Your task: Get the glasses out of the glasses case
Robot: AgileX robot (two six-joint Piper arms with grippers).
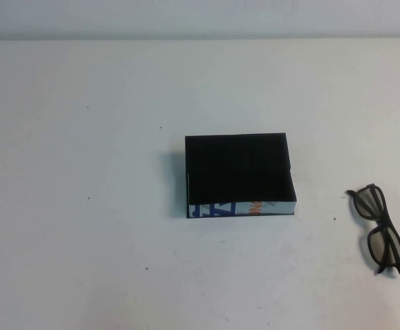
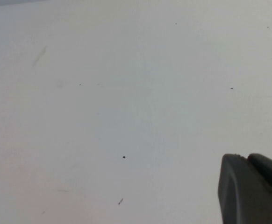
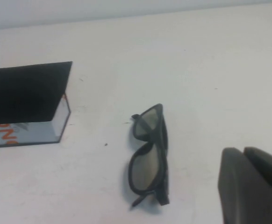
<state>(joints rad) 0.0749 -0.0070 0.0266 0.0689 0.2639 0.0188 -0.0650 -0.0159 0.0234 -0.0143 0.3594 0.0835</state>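
**Spotter:** 3 views, and you get something different from each. Nearest you in the high view, the glasses (image 1: 380, 229) lie on the white table (image 1: 83, 240), out of the box, on your right side and well apart from it.

**Operator:** And the case?

**Spotter:** A little farther back, mid-table: the glasses case (image 1: 240, 175), black on top, its white side with blue and orange print facing you. You see neither arm in that high view.

**Operator:** So where are my grippers?

**Spotter:** Your right gripper (image 3: 253, 186) shows only in its own wrist view, as a dark edge hovering near the glasses (image 3: 149, 156), not touching them, with the case (image 3: 27, 100) beyond. Your left gripper (image 2: 253, 189) shows only in the left wrist view, over bare table (image 2: 103, 93) with a few dark specks.

**Operator:** Open or closed?

**Spotter:** Both are closed; neither holds anything.
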